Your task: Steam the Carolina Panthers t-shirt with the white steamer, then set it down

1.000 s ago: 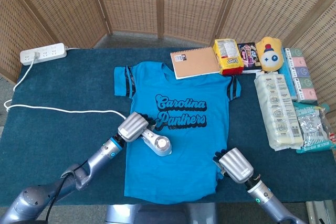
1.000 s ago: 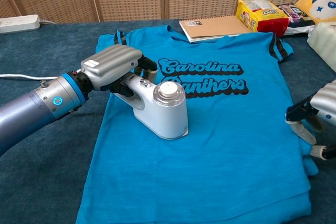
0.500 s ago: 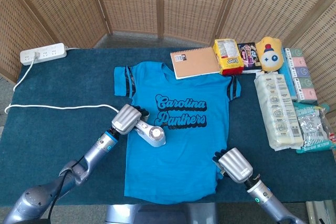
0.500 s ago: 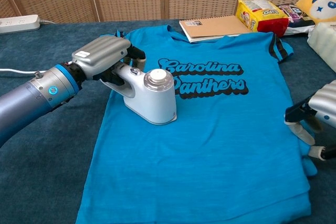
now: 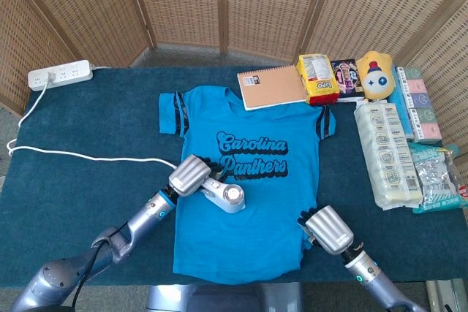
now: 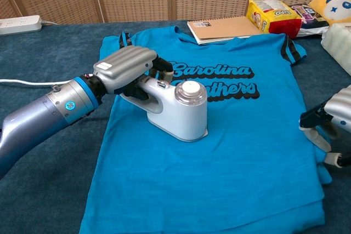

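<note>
A blue t-shirt [image 5: 248, 202] [image 6: 230, 163] with "Carolina Panthers" lettering lies flat on the dark blue table. My left hand [image 5: 189, 175] [image 6: 125, 68] grips the handle of the white steamer [image 5: 227, 196] [image 6: 181, 114], whose base rests on the shirt just below the left end of the lettering. My right hand [image 5: 327, 230] [image 6: 332, 127] rests at the shirt's lower right edge, fingers curled onto the cloth; whether it holds the fabric is unclear.
A white cord [image 5: 80, 155] runs from the steamer to a power strip [image 5: 60, 74] at the far left. A notebook [image 5: 272, 87], snack bag [image 5: 317, 78], yellow plush [image 5: 376, 74] and packaged goods [image 5: 391, 153] line the back and right side.
My left hand first pulled the steamer back toward the shirt's left edge, then pushed it right again onto the chest, under the lettering. The right hand has stayed still.
</note>
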`<state>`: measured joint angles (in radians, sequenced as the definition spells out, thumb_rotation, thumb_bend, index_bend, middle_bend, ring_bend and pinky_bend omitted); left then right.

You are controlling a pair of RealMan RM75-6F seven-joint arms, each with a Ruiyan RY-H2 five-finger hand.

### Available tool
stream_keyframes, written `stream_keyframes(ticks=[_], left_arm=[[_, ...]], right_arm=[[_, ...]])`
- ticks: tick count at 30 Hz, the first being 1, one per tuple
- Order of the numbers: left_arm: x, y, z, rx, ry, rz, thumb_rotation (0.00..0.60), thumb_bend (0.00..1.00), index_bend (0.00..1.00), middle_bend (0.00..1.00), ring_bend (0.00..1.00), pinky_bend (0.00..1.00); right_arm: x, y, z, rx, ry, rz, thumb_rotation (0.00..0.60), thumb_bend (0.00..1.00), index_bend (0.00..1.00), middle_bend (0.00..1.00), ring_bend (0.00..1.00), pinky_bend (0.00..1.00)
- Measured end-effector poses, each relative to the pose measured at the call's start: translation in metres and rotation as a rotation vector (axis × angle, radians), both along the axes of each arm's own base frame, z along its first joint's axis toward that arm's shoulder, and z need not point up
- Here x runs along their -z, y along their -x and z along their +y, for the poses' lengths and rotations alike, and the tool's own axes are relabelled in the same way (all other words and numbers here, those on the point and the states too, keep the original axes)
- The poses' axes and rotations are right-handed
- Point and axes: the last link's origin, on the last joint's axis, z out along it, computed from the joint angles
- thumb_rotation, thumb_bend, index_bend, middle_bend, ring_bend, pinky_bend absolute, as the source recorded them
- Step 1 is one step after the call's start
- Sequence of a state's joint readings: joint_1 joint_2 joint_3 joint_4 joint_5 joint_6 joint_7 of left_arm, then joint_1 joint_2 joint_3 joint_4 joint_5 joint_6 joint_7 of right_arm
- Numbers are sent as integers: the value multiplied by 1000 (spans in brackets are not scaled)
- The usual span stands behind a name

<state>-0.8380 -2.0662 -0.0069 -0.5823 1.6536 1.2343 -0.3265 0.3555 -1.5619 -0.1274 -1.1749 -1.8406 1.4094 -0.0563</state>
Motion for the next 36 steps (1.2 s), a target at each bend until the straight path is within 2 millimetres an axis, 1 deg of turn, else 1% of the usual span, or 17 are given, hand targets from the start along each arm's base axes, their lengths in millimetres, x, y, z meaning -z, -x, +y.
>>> stream_keyframes(ticks=[6, 11, 15, 19, 25, 30, 36], left_arm=[[7, -9, -15, 50, 36, -18, 600, 515, 574, 662, 605, 728], [5, -9, -15, 61, 28, -20, 600, 514, 573, 662, 605, 728], [1, -5, -12, 60, 14, -12, 600, 514, 573, 663, 605, 728], [-5, 7, -10, 55, 2, 12, 600, 511, 573, 663, 606, 728], [-10, 18, -14, 63, -7, 20, 600, 511, 574, 662, 605, 728], [-12, 21, -18, 65, -12, 5, 600, 510, 573, 662, 605, 728], [-9, 16, -23, 76, -6, -20, 600, 510, 573, 662, 606, 728]], right_arm=[[0, 1, 1, 5, 0, 1, 600, 442, 737, 649, 697, 744], [-1, 2, 1, 4, 0, 2, 600, 442, 737, 649, 698, 744], [-1, 2, 0, 5, 1, 2, 600, 441, 737, 649, 699, 745], [1, 1, 1, 4, -4, 2, 600, 442, 737, 649, 700, 745], [3, -1, 0, -2, -9, 2, 600, 442, 737, 649, 700, 745], [3, -1, 0, -3, -10, 3, 600, 442, 737, 649, 700, 746], [2, -1, 0, -2, -6, 2, 600, 442, 737, 649, 700, 746]])
